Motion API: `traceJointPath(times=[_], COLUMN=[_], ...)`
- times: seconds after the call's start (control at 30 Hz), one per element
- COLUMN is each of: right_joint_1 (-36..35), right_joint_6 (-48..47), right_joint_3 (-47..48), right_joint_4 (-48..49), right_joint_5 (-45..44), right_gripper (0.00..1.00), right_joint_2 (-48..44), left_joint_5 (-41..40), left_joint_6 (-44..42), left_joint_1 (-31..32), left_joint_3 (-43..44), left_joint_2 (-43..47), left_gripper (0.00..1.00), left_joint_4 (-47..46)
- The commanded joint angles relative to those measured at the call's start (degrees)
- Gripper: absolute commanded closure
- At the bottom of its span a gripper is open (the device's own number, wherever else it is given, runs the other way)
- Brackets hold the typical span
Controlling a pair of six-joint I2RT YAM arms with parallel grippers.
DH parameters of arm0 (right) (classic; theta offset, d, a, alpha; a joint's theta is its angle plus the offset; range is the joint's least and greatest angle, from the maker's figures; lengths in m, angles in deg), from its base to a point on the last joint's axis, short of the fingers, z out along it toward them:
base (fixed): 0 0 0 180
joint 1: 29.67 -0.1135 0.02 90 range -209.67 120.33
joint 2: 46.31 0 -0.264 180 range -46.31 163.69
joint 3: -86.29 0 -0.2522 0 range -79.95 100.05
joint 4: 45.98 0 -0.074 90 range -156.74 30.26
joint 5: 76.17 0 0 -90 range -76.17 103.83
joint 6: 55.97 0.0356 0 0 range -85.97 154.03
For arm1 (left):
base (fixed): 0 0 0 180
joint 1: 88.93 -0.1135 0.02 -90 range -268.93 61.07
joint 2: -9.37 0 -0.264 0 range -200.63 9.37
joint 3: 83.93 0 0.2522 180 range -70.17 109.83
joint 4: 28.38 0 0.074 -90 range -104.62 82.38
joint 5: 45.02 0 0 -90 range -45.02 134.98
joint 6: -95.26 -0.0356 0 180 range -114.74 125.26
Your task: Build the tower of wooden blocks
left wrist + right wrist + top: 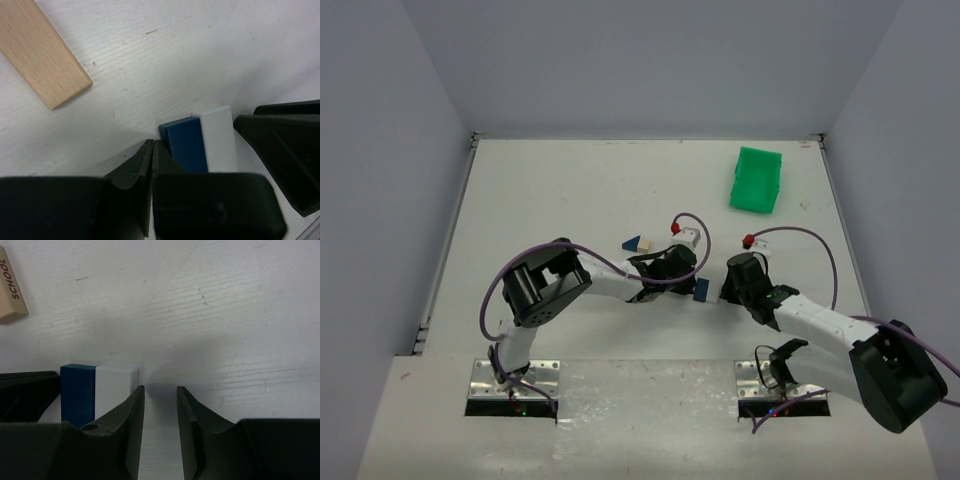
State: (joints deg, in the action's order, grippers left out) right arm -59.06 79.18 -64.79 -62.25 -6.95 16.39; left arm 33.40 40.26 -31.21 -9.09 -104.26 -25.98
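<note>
Left hand [152,148], pressed together and empty, sits just beside the blue block [186,145] and white block [220,137] paired on the counter [175,60] — likely the base of the wood block tower [701,290], being squared — with the right hand [159,392], slightly spread and empty, alongside; next, fetch another piece.
</note>
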Motion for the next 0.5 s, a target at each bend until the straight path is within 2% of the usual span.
traceJointPath(times=[0.0,0.17,0.23,0.27,0.3,0.37,0.4,0.43,0.47], right_joint_1=[0.2,0.1,0.1,0.1,0.1,0.1,0.1,0.1,0.1], right_joint_6=[0.8,0.2,-1.7,-3.5,-5.0,-7.2,-9.3,-11.2,-13.2], right_joint_3=[0.7,2.4,3.2,3.8,4.3,5.2,5.5,6.2,6.9], right_joint_4=[-1.3,-4.1,-4.3,-4.2,-4.0,-3.3,-2.8,-2.3,-1.9], right_joint_5=[-2.4,-3.6,-3.3,-2.6,-1.3,1.4,2.6,4.4,5.7], right_gripper=[0.67,0.66,0.63,0.6,0.58,0.47,0.38,0.18,0.04], right_joint_2=[-1.5,-4.4,-6.4,-8.0,-9.2,-11.5,-12.2,-12.8,-13.3], left_joint_5=[-4.1,-11.0,-14.0,-14.4,-14.6,-14.7,-14.7,-15.0,-15.6], left_joint_6=[0.1,-0.8,-1.5,-1.8,-2.4,-3.3,-4.1,-4.6,-5.0], left_joint_1=[-0.4,-0.7,-1.4,-1.9,-2.7,-5.2,-6.6,-7.6,-8.5], left_joint_3=[1.5,2.1,1.4,0.4,-0.6,-3.1,-4.2,-5.3,-6.5], left_joint_2=[1.7,5.9,10.5,12.4,14.8,20.2,22.3,25.5,28.6], left_gripper=[1.0,1.0,1.0,0.99,0.93,0.74,0.62,0.32,0.09], left_joint_4=[1.5,5.8,6.1,6.0,5.5,4.7,4.2,4.2,4.3])
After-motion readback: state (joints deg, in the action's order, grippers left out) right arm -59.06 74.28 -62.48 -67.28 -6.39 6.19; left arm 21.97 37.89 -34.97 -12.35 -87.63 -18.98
